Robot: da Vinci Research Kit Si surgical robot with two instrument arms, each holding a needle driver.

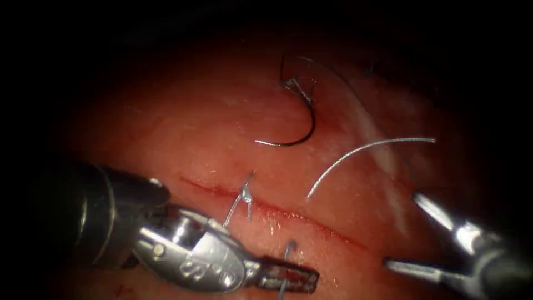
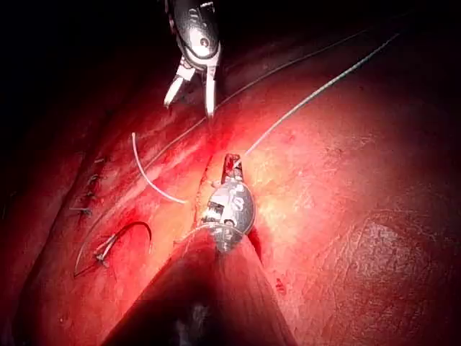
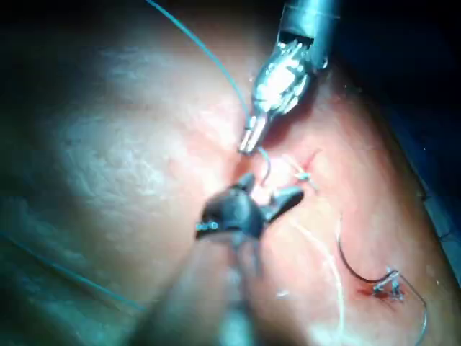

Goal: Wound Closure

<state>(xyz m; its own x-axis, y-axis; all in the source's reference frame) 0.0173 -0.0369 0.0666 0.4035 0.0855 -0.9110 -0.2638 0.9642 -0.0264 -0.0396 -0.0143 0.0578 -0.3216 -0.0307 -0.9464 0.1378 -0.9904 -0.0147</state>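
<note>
Nearest, the left tool (image 1: 288, 276) sits clamped on thread (image 1: 290, 250) at the cut (image 1: 311, 219); the right tool (image 1: 413, 233) gapes empty to its right. Farther back, the needle (image 1: 302, 119) lies loose on the tissue (image 1: 166, 128), above the cut.

There are two tools: the left tool (image 1: 288, 278) and the right tool (image 1: 408, 233). There is one piece of tissue (image 1: 183, 128) with one long cut (image 1: 311, 219) in it. There is one curved needle (image 1: 302, 130) lying on the tissue. One tied knot (image 1: 246, 194) sits on the cut. One loose pale piece of thread (image 1: 361, 153) lies near the needle.
</note>
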